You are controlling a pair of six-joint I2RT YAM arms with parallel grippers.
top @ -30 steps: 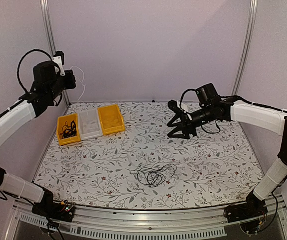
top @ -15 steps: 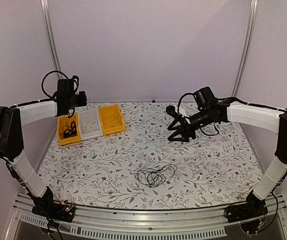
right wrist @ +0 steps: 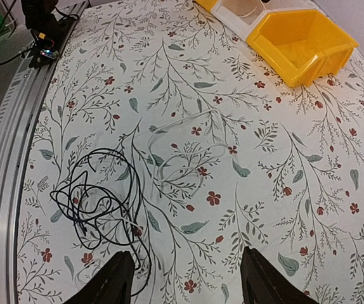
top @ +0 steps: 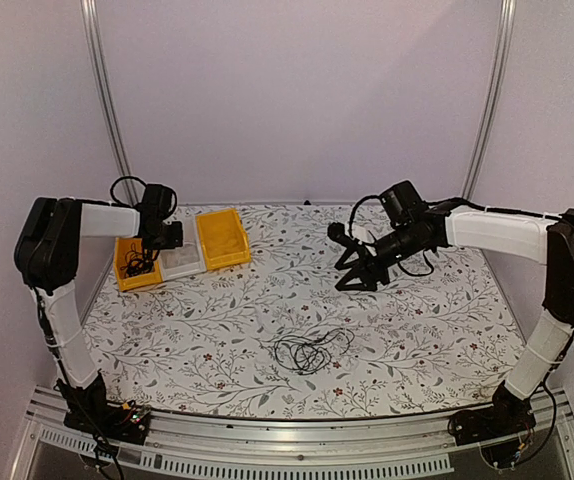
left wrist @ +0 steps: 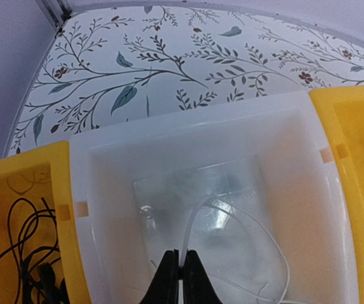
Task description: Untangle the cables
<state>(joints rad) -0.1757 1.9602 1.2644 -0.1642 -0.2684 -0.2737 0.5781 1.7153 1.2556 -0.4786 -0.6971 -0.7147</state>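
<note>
A loose tangle of thin black cables lies on the table near the front middle; it also shows in the right wrist view. A thin white cable lies on the cloth beside it. My left gripper is shut on a thin white cable and hangs over the white bin; in the top view it is above the bins. More black cables lie in the left yellow bin. My right gripper is open and empty, above the table at the back right.
Three bins stand in a row at the back left: yellow, white, yellow. The right yellow bin holds nothing. The floral cloth covers the table. A metal rail runs along the near edge.
My left arm has swung down from high at the left to above the white bin, still with the white cable. My right gripper has drifted slightly down. The black tangle has not moved.
</note>
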